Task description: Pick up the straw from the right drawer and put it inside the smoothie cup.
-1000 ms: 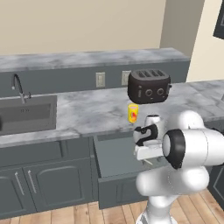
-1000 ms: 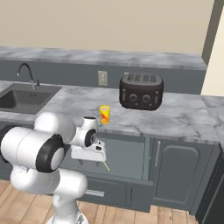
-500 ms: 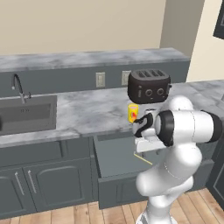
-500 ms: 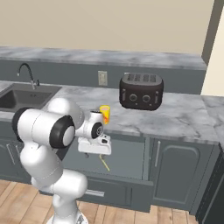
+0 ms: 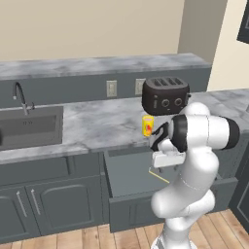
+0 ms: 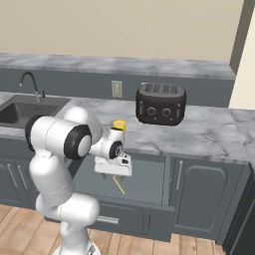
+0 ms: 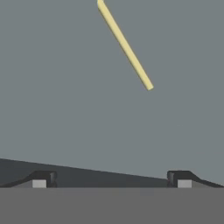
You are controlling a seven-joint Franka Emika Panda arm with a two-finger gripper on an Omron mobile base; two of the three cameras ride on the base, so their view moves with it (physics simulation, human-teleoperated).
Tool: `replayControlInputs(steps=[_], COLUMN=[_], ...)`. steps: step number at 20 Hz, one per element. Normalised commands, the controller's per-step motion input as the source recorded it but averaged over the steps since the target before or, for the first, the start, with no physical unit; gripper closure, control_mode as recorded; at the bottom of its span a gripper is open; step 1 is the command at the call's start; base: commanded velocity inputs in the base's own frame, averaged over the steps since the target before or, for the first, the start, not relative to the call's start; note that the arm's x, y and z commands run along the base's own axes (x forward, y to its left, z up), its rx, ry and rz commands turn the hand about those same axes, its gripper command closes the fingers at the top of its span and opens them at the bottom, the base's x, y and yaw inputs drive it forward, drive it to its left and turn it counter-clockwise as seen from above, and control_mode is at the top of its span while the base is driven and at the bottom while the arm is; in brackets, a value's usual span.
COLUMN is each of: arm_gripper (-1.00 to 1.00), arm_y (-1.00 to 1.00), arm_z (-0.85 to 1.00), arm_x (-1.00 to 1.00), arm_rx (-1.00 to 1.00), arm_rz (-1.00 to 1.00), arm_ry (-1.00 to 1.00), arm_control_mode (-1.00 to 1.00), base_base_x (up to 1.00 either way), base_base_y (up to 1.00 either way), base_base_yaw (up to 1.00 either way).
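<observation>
The right drawer (image 5: 127,171) (image 6: 147,180) stands pulled out below the counter, and its flat grey floor (image 7: 65,96) fills the hand view. The pale-yellow straw (image 5: 159,175) (image 6: 118,185) (image 7: 125,45) lies loose on that floor near the drawer's middle. My gripper (image 5: 167,165) (image 6: 113,175) (image 7: 111,179) hangs above the drawer, pointing down, open, with its fingertips (image 7: 41,179) wide apart and nothing between them. In the hand view the straw lies ahead of the tips, slanting. The yellow smoothie cup (image 5: 148,125) (image 6: 119,124) stands upright on the counter just behind my arm.
A black toaster (image 5: 166,94) (image 6: 161,103) sits on the marble counter (image 5: 97,121) behind the cup. A sink (image 5: 29,126) with a faucet (image 6: 31,84) is at the left. Grey cabinet doors (image 6: 199,199) flank the drawer.
My arm has straightened up, its elbow rising, and the hand has shifted a little over the drawer. The straw and cup have not moved.
</observation>
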Motion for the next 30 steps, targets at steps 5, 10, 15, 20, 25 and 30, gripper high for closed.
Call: replayControlInputs(steps=[5,10,15,20,25,30], arm_gripper=[-1.00,-1.00,-1.00,-1.00,-1.00,-1.00], arm_y=[0.00,0.00,0.00,0.00,0.00,0.00], arm_z=[-0.30,-0.22,-0.17,-0.20,-0.23,-0.21], arm_x=[0.07,0.10,0.12,0.16,0.17,0.19], arm_rx=[0.05,0.03,0.01,0.00,0.01,0.01], arm_rz=[0.03,0.05,0.06,0.05,0.05,0.04], arm_ry=[-0.13,-0.03,0.00,0.00,-0.01,-0.01], arm_control_mode=[-1.00,-1.00,-1.00,-1.00,-1.00,-1.00], base_base_x=[0.00,0.00,0.00,0.00,0.00,0.00], base_base_y=[0.00,0.00,0.00,0.00,0.00,0.00], base_base_yaw=[0.00,0.00,0.00,0.00,0.00,0.00])
